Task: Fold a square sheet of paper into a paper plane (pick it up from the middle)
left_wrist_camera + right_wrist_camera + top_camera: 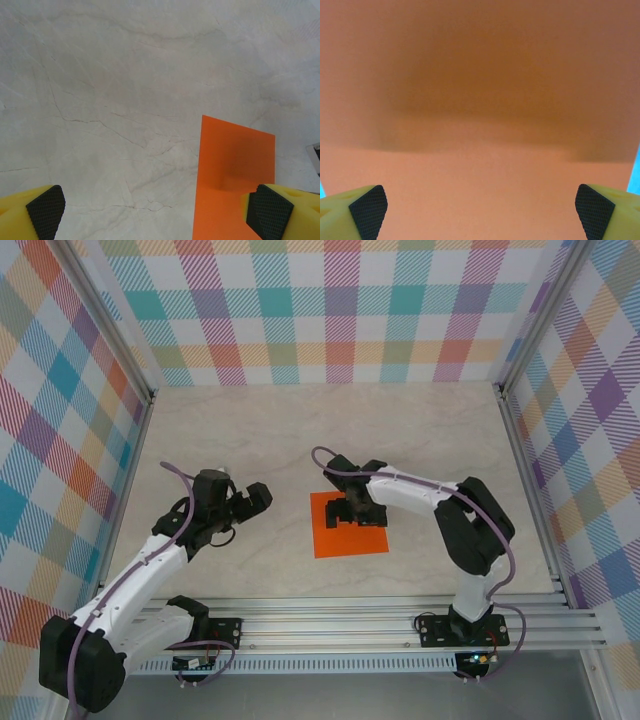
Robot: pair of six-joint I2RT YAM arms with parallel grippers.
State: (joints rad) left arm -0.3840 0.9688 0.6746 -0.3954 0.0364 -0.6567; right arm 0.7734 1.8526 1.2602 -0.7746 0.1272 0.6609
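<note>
The square sheet of paper [345, 536] lies flat on the table, bright orange and unfolded. My right gripper [352, 514] hangs just over its upper middle, open, fingers spread wide. In the right wrist view the paper [480, 100] spreads close below the camera, with the gripper [480, 210] open over it and nothing between the pads. My left gripper [262, 498] stands open to the left of the sheet, apart from it. The left wrist view has the paper [235, 170] at the right, partly behind the right fingertip [267, 212]. No paper plane has been formed.
The pale marbled tabletop [250, 430] is walled by checkered panels [330, 300]. A metal rail [350, 625] carrying both arm bases runs along the near edge. Bare table lies behind and to both sides of the sheet.
</note>
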